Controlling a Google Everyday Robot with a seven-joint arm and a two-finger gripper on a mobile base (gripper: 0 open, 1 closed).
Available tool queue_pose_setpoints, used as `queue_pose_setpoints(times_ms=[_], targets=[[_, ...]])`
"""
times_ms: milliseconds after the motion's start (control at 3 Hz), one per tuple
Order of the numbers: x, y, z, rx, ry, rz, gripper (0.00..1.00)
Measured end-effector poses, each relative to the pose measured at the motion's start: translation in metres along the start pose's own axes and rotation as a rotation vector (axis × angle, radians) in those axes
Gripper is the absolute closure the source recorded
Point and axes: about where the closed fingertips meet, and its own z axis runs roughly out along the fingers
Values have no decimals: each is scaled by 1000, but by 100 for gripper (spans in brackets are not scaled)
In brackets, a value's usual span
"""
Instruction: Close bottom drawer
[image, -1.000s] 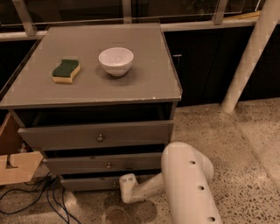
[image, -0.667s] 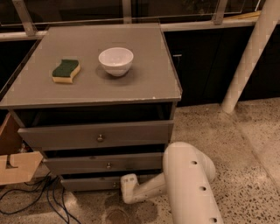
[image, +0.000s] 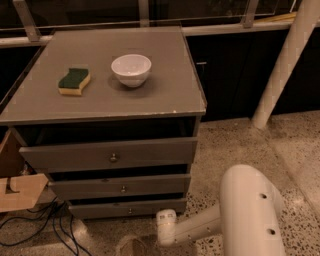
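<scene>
We see a speckled floor (image: 230, 145) in a dim room, with a grey cabinet (image: 100, 100) of 3 drawers standing on it. The bottom drawer (image: 100, 210), its small knob (image: 130, 211) at centre, lies just above and beyond the gripper (image: 134, 245), which hangs low near the floor at the end of the white arm (image: 240, 215). We cannot tell the gripper's state, or whether it touches the drawer. Higher above it sit the middle drawer (image: 80, 189) and the top drawer (image: 65, 156). Far above, on the cabinet top, rest 1 white bowl (image: 131, 69) and 1 sponge (image: 74, 81). Left of the gripper lie a cardboard box (image: 17, 192) and black cables (image: 45, 225).
</scene>
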Motion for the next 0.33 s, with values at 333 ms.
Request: queue_pose_setpoints(times_ms=[333], targets=[[20, 3, -2, -9, 21, 1, 84]])
